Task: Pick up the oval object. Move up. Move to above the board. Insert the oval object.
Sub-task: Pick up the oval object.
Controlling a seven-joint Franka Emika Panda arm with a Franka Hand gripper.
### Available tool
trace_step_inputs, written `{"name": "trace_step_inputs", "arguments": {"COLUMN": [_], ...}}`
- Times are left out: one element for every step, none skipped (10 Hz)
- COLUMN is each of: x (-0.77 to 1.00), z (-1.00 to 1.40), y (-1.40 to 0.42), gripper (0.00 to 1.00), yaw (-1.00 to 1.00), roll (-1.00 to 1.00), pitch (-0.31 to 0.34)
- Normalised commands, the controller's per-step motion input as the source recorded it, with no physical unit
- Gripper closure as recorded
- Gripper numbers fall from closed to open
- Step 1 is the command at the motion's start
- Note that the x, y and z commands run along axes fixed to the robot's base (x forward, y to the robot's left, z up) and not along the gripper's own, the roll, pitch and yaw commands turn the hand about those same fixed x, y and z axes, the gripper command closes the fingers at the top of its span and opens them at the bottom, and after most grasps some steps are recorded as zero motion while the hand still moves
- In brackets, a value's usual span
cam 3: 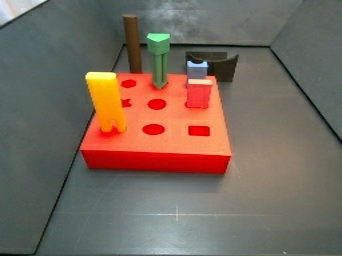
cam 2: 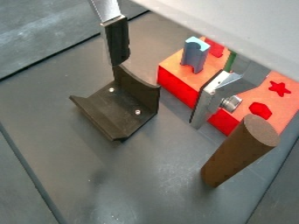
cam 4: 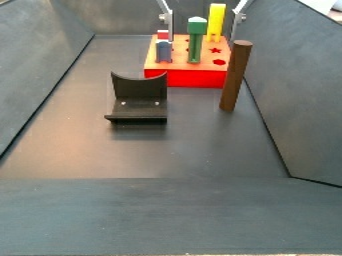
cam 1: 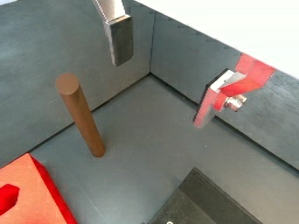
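So the gripper (cam 1: 163, 74) hangs above the worktop (cam 4: 174, 140), fingers (cam 1: 121, 44) apart and empty, peg (cam 4: 235, 76) upright beside the board (cam 4: 201, 72).

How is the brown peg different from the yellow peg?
The brown peg stands on the dark floor beside the red board; the yellow peg is planted in the board. The brown peg is round-sided and plain from end to end; the yellow peg is flat-sided with a notch at its foot. Both stand upright, and neither is held: the gripper hangs open above the floor, with nothing between its fingers.
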Motion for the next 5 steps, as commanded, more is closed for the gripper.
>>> {"name": "trace_step_inputs", "arguments": {"x": [-0.55, -0.65, -0.65, -0.65, -0.65], "z": [-0.03, -0.02, 0.00, 0.00, 0.00], "y": [-0.06, -0.12, -0.12, -0.14, -0.13], "gripper": [0.00, 0.00, 0.00, 0.00, 0.00], "yaw": [-0.22, -0.44, -0.45, -0.43, -0.44], "roll": [0.00, 0.00, 0.00, 0.00, 0.00], "pitch": [0.000, -0.019, -0.016, -0.004, -0.010]}}
